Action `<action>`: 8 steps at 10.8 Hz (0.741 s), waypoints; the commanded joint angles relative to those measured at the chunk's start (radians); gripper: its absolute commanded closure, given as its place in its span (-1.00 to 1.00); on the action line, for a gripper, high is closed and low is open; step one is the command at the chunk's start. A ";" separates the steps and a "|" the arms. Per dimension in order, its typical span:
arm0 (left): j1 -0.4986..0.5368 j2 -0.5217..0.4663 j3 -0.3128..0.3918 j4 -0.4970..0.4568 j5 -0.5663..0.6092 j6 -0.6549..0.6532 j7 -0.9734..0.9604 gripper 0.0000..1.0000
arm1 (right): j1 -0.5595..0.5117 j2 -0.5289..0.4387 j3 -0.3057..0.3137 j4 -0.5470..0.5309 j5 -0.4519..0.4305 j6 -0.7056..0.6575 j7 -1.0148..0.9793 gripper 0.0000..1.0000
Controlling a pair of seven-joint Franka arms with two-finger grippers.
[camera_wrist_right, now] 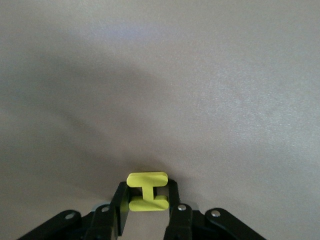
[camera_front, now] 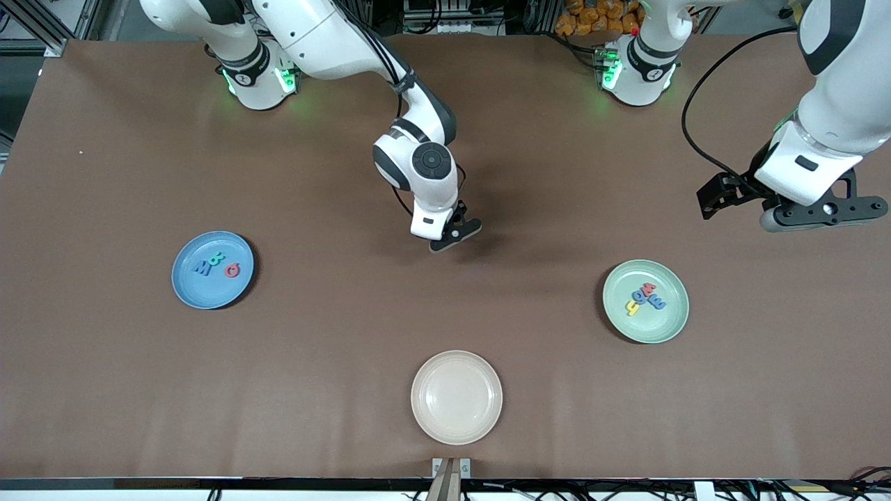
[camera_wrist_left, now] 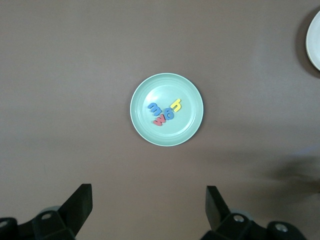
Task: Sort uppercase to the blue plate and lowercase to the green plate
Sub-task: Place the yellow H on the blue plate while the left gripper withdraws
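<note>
Nearest the front camera, on the brown counter: a round cream plate, nothing on it. Farther from the camera, over the counter's middle: the right pincer, clamped shut on a small yellow toy letter H, pinched across its crossbar between the two black fingers.

Toward the right arm's end of the counter: a round sky-blue plate with shallow rim, carrying three uppercase toy letters side by side: a blue W/M, a teal B, a red ring-like G.

Toward the left arm's end: a round pale mint-green plate, carrying four lowercase toy letters in a tight cluster: a yellow h, a blue g, a blue m, a small thin red piece touching the blue ones.

Above the counter near the green plate, farther from the camera than it: the left pincer, waiting, spread wide, holding nothing.
</note>
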 commanded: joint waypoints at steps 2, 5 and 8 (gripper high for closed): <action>-0.020 -0.042 0.040 -0.020 -0.075 -0.024 0.023 -1.00 | -0.027 -0.009 0.005 0.026 -0.010 -0.023 0.000 0.44; -0.093 -0.053 0.132 -0.017 -0.086 -0.037 0.046 -1.00 | -0.106 -0.054 0.005 0.027 -0.008 -0.139 -0.126 0.46; -0.087 -0.043 0.129 0.003 -0.079 -0.047 0.114 -1.00 | -0.243 -0.102 -0.016 0.018 -0.016 -0.293 -0.325 0.52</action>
